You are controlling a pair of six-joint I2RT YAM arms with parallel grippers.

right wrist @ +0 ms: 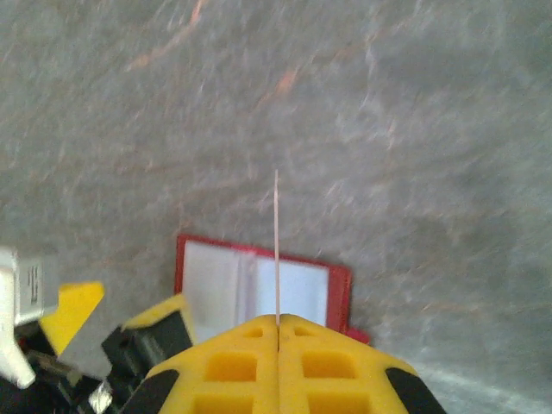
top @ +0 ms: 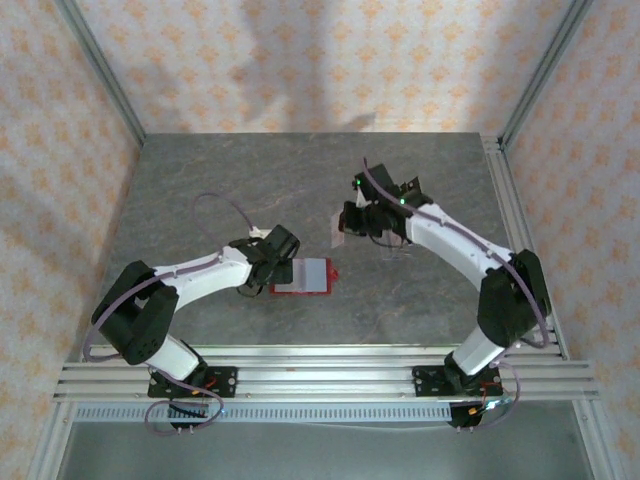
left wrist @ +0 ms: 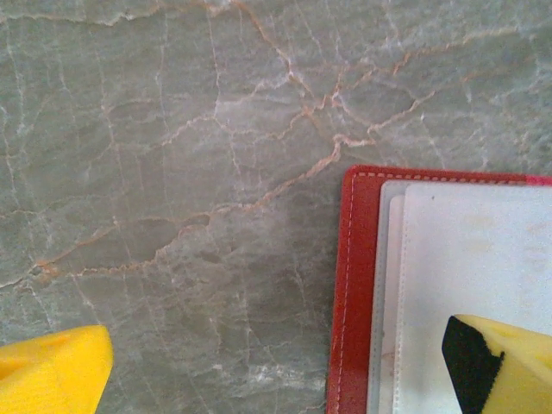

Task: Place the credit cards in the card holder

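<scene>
Currently, at the left of the overhead view, the left gripper (top: 277, 260) sits low against the left edge of the card holder (top: 308, 275). Its jaws are spread wide and hold nothing. Its wrist view puts 1 yellow finger (left wrist: 504, 366) over the pale lining and the other out over the bare counter (top: 200, 180). Whether that finger presses on the lining or only hovers above it, I cannot tell.

The card holder lies open and flat near the middle of the frame, a red border around a pale grey inside. I cannot tell whether any pocket already has a card in it.

Up and to the right, apart from the holder, 1 credit card (right wrist: 276, 224) stands on edge in the right gripper (right wrist: 278, 326), whose jaws are clamped tight on its lower part. From that wrist the card reads as a thin line rising between the fingers, with the holder beyond it.

I judge the step in hand to be bringing this card to the holder; insertion is not yet done. The next move calls for tilting the card shallow, lining its leading edge up with a pocket mouth and sliding it in while the left gripper steadies the holder.
</scene>
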